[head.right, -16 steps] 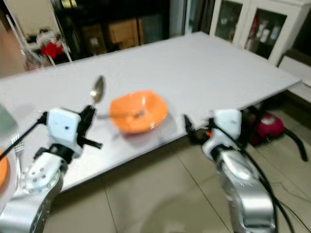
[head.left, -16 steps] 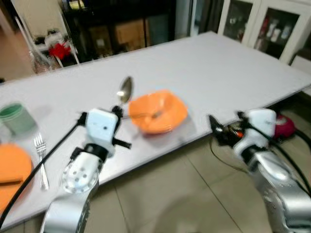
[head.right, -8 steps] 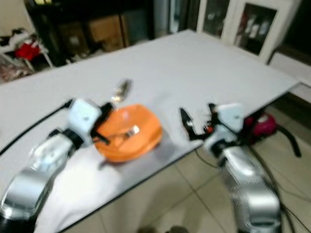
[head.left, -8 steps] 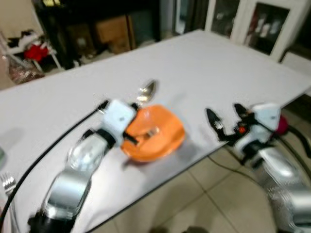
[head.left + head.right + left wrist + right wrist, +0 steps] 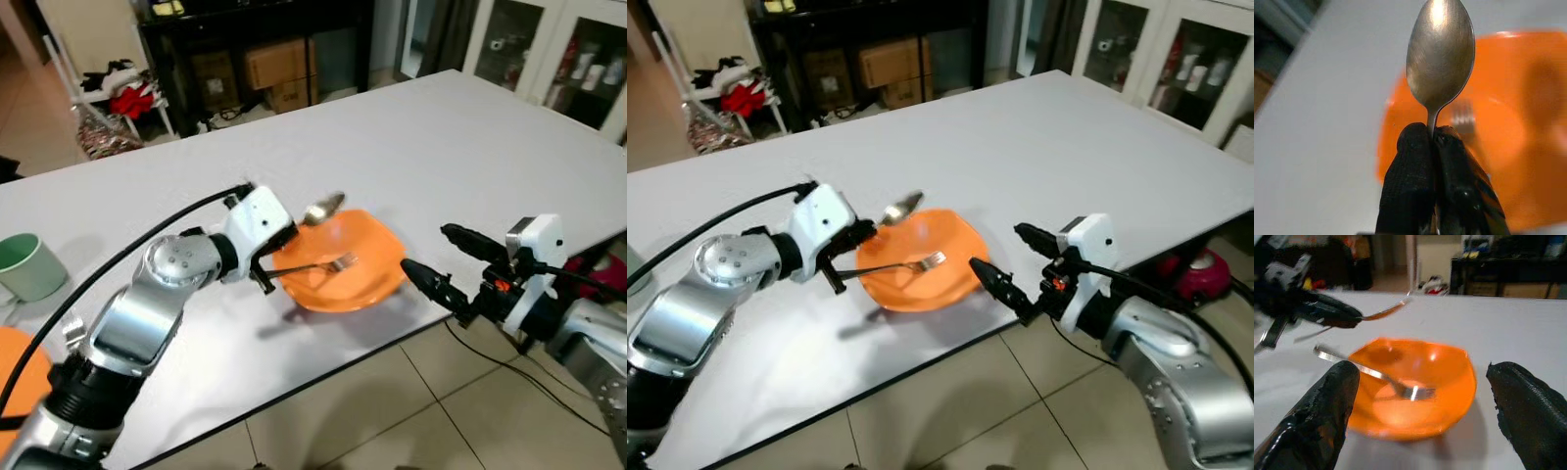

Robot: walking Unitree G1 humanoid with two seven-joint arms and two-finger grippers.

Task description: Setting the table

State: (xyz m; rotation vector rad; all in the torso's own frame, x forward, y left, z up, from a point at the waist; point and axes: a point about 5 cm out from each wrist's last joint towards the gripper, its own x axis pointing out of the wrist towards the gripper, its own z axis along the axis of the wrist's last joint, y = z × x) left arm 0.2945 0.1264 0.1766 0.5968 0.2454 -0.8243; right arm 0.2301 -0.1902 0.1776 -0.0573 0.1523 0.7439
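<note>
Spoon first: your left gripper [image 5: 282, 235] has its two black fingers [image 5: 1410, 181] pinched tight on the thin neck of a silver metal spoon [image 5: 323, 208], and the spoon's oval head sticks out past the fingertips, over the far rim of the shallow orange plastic bowl [image 5: 367, 279]. That bowl sits on the long white table [image 5: 441, 147] near its front edge, between your two arms. A silver metal fork [image 5: 906, 265] lies in the bowl, tines toward the middle, handle sticking out over the rim on the side of your left arm. In the right wrist view the fork [image 5: 1376, 377] rests across the bowl's inside with the spoon [image 5: 1383, 311] held above and behind it. Your right gripper [image 5: 446, 262] is spread wide with nothing between the fingers; it hovers at the table's front edge, just beside the bowl on your right, both fingers aimed at it, not touching it. At the far left of the table you have a pale green cup [image 5: 29, 266] standing upright, and the edge of a flat orange plate [image 5: 15, 377] near the front corner. Behind the table are a dark shelf unit with cardboard boxes [image 5: 274, 64] and white glass-door cabinets [image 5: 558, 49]. Floor below is beige tile [image 5: 441, 421].
</note>
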